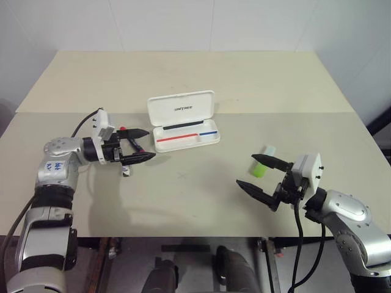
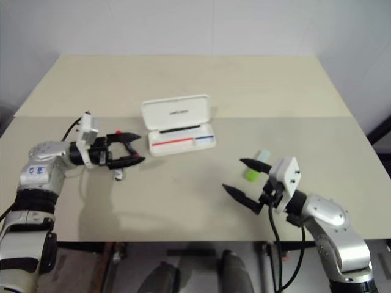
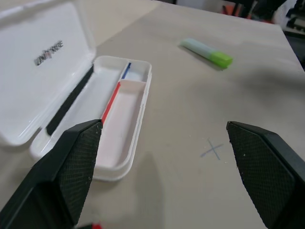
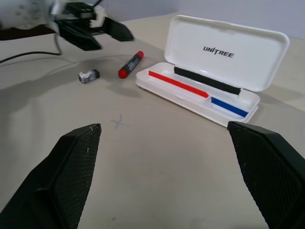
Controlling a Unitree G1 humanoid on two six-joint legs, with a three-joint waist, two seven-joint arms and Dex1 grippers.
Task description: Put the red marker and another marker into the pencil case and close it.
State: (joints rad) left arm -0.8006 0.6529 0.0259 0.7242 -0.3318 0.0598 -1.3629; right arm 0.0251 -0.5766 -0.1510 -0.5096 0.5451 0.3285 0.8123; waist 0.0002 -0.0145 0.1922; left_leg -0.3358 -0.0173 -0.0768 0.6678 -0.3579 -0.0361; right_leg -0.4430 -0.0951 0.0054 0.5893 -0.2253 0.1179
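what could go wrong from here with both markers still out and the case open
1. The red marker lies on the table beside a small grey object, under the open left tool; a descent there may knock either away.
2. The green highlighter is round and lies loose by the open right tool; a nudge could roll it.
3. The pencil case lies unheld, lid raised; a push while inserting may slide it.

1. Even, bright overhead light falls on my beige matte tabletop.
2. Soft shadows spread beneath my arms.
3. My near black textured fingertips look blurred; my right-eye view looks hazier.
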